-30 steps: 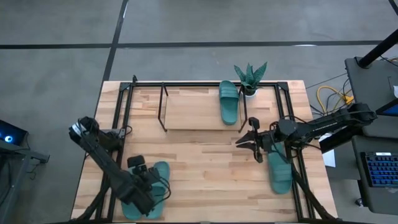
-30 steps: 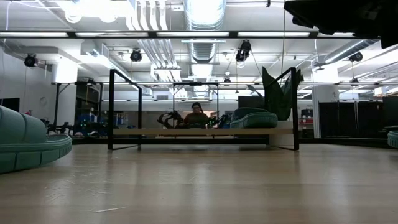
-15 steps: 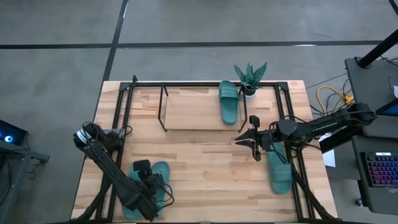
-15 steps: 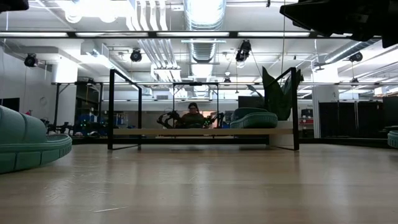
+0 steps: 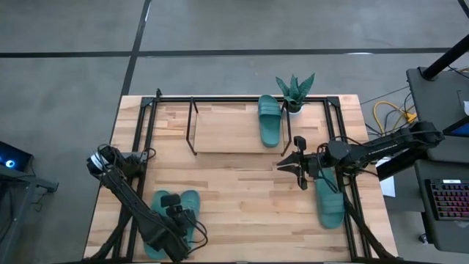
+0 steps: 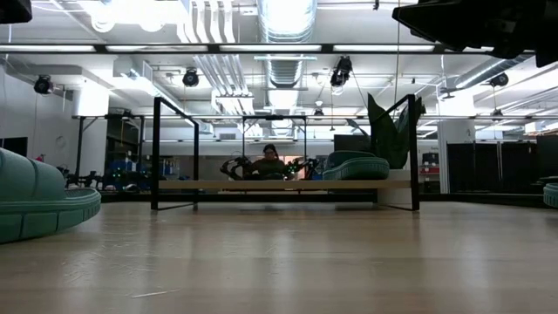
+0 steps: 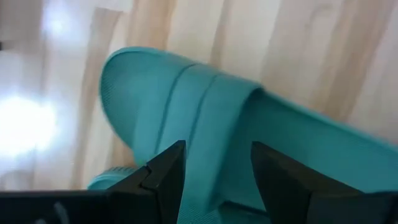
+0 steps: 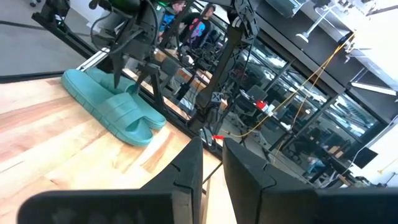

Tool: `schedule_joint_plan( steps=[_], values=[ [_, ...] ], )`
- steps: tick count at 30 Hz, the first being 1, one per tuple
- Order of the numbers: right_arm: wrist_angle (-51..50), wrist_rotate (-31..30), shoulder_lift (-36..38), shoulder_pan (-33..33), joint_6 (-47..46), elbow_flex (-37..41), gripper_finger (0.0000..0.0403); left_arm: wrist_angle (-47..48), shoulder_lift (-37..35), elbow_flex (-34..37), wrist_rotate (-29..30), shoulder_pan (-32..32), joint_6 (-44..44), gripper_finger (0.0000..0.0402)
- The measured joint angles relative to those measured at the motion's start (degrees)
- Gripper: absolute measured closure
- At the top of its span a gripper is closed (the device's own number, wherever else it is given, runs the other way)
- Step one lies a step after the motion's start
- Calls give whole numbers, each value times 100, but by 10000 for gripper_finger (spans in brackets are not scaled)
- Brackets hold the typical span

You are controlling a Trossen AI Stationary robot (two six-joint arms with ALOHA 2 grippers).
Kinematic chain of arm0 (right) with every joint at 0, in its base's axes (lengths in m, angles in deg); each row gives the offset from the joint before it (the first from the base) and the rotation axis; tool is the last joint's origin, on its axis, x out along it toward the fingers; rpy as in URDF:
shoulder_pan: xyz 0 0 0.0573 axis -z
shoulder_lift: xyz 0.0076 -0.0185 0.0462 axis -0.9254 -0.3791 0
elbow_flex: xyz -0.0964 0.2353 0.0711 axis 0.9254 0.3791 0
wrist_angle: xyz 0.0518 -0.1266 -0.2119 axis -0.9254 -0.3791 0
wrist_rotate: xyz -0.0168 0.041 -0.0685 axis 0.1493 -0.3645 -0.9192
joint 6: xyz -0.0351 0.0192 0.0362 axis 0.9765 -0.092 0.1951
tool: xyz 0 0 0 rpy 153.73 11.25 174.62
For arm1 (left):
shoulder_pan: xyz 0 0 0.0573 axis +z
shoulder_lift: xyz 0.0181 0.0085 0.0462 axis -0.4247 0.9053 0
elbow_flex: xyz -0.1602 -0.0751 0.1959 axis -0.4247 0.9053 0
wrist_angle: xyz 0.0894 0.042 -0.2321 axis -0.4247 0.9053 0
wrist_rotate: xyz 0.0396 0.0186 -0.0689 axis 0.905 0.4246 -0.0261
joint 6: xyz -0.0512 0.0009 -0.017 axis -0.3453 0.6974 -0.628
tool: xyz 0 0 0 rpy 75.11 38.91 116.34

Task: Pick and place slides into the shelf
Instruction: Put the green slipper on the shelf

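Two teal slides lie side by side at the table's near left, one [image 5: 192, 199] beside the other [image 5: 156, 202]. My left gripper [image 5: 183, 218] hangs open over them, pointing steeply down. In the left wrist view it [image 7: 214, 155] stands just above one slide's wide strap [image 7: 211, 118]; whether it touches I cannot tell. A third slide [image 5: 269, 119] lies sole down on the shelf's board [image 5: 220, 128], at its right end. A fourth slide [image 5: 330, 199] lies on the table at the right, under my right arm. My right gripper [image 5: 297, 165] hovers level, a narrow gap between its fingers [image 8: 212, 165], holding nothing.
A spiky potted plant [image 5: 294, 89] stands at the shelf's far right corner. Black frame rods [image 5: 143, 139] run along the table's left and right sides. The shelf's board is bare left of the slide on it. The low view shows the shelf [image 6: 283, 184] with a person behind it.
My left gripper has sunk toward the two slides at the near left, shifting a little toward the table's near edge, and has stayed open. The slides have not moved.
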Motion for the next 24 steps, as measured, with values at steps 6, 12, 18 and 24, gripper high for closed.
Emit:
schedule_joint_plan(
  steps=[6,12,18,24],
  values=[
    [-2,0,0,0,72,0,349,-250,0,16,-6,-5,0,235],
    [-2,0,-1,0,94,0,349,-230,14,113,-8,-7,-8,235],
    [-3,0,-1,0,94,0,349,-123,186,168,-6,-7,2,235],
    [-9,0,-1,0,92,0,349,-6,308,179,4,-7,2,235]
  ],
)
